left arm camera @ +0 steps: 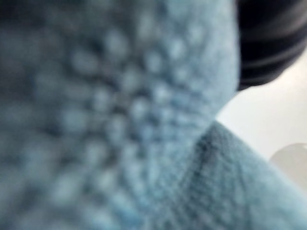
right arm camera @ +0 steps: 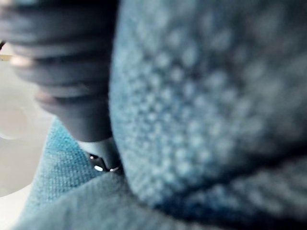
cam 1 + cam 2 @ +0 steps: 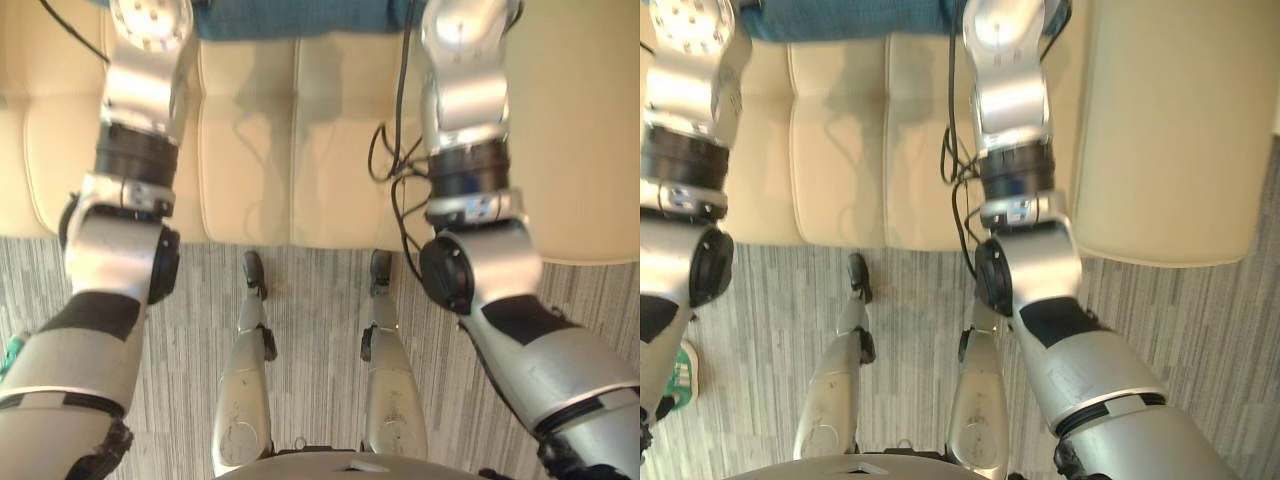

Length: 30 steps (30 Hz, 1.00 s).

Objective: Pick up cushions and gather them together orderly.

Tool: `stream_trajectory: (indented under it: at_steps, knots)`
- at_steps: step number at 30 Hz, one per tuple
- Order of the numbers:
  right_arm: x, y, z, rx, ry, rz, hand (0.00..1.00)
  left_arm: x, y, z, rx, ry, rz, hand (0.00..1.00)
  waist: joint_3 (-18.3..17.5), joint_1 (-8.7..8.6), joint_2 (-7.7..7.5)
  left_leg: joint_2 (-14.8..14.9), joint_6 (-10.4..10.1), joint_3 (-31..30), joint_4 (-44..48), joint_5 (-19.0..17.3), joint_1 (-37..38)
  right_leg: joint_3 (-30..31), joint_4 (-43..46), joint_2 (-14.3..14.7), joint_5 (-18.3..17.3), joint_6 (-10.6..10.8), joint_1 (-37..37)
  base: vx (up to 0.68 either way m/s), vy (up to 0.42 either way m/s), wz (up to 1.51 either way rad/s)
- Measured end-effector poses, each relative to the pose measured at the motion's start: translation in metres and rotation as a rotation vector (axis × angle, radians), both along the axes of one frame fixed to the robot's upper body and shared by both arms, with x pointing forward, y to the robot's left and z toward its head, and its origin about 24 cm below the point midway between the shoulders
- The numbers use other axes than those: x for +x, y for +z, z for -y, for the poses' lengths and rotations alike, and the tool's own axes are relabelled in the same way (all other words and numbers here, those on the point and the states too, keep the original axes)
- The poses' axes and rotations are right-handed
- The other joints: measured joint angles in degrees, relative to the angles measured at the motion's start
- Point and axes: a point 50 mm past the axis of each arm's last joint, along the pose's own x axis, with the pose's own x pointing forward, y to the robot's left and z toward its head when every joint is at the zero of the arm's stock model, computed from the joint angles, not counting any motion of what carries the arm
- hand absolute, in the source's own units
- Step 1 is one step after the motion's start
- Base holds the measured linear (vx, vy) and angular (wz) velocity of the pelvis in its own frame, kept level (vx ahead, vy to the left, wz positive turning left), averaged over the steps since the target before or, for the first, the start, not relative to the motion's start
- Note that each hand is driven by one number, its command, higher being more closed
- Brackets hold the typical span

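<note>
**Materials and shapes**

- Blue cushion (image 3: 290, 18): teal-blue cloth with a coarse, pebbled knit. It lies at the far side of the sofa seat, between the two arms, at the upper edge of the head views. In both wrist views the same cloth bulges in rounded folds very close to the lens. A finer, flatter stretch of blue knit lies beyond the near fold. Whether this belongs to the same cushion or to a second one cannot be told.
- Cream sofa (image 3: 250, 150): smooth, leather-like upholstery, divided by stitched seams into soft rectangular panels with rounded front edges. A wider, unseamed cream section (image 3: 1170, 130) adjoins it on the robot's right.
- Floor (image 3: 310, 290): carpet with fine grey and white stripes, running up to the front of the sofa.

**Arm and hand pose**

- Left arm (image 3: 130, 150) and right arm (image 3: 465, 130): both stretched forward over the sofa seat, roughly parallel, each ending at one end of the blue cushion.
- Left robot hand (image 1: 271, 38): its dark ribbed cover lies against the blue cloth. Whether it is released, clenched or grasping cannot be told.
- Right robot hand (image 2: 67, 62): its dark ribbed cover is pressed beside a fold of the cushion, with a small silver part at its base. Its grasp cannot be told either.
</note>
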Motion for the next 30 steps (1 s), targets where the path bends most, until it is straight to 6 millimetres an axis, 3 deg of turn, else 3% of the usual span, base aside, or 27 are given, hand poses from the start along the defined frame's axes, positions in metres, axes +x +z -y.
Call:
stream_trajectory:
  at_steps: [5,14,19,30]
  knots:
    - [-0.009,0.019,0.02,0.096,0.001,0.026,0.0,-0.008,0.018,0.014,-0.037,-0.032,0.022,0.0,0.3,0.98,0.43,-0.1,-0.3,-0.9,0.0,2.0,-8.5,-2.3,0.8,-0.3,0.0,0.0,-7.2,-0.01,0.057,0.17]
    - [0.008,0.011,0.025,0.008,0.098,-0.089,0.0,0.012,0.001,0.018,0.057,-0.052,-0.121,0.0,0.5,1.31,0.27,0.4,-1.2,-0.3,0.0,3.4,-16.2,-2.6,4.1,-0.3,-0.6,0.2,-16.1,0.04,0.037,0.02]
    - [0.025,-0.025,0.031,-0.024,0.103,-0.183,0.0,0.028,-0.035,0.016,0.07,-0.075,-0.225,0.0,0.5,1.12,0.26,1.1,-1.2,0.4,0.0,3.4,-17.3,-2.3,7.9,0.2,-2.3,0.0,-19.0,0.02,0.013,-0.05]
    - [0.028,-0.057,0.034,-0.059,0.127,-0.214,0.0,0.039,-0.085,-0.013,-0.01,-0.078,-0.319,0.0,0.5,0.02,0.25,1.5,-1.1,1.5,0.0,3.5,-16.5,-0.9,11.5,0.6,-3.5,-0.1,-20.7,-0.01,-0.012,-0.03]
